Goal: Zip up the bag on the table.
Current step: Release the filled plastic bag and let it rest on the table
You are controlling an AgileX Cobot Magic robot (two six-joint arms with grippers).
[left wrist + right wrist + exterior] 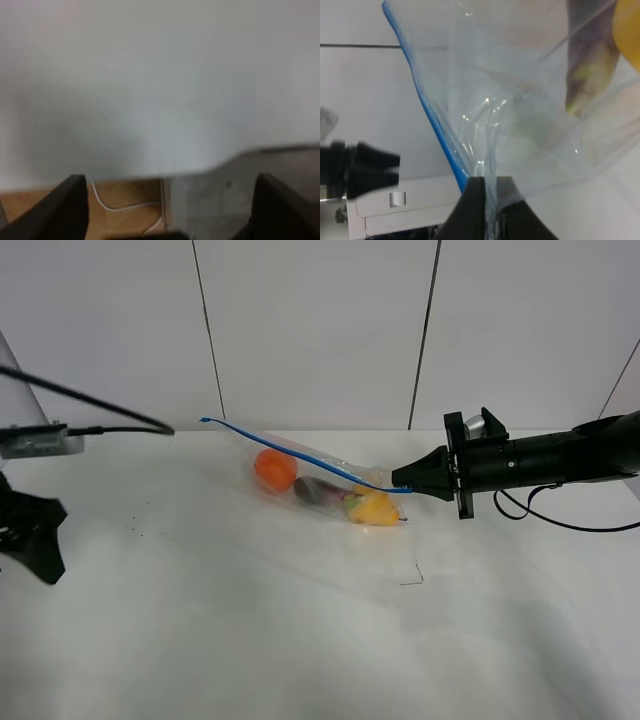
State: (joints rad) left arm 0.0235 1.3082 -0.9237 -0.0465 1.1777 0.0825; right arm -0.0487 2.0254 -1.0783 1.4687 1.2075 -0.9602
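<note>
Clear plastic bag on white table, long axis slanting from far left toward my right gripper, orange, purple, yellow toys inside, my left gripper spread wide, empty, right one pinching bag corner by blue zipper strip.

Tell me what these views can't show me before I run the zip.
- Zipper strip: exterior high view, too thin to tell sealed from open.
- Pinch point: right wrist view, the right pincer covers the bag where it clamps.
- Left pincer: left wrist view, blurred and cut off by the picture's edge; open, nothing between.
- Purple toy: exterior high view, partly behind the yellow toy.
</note>
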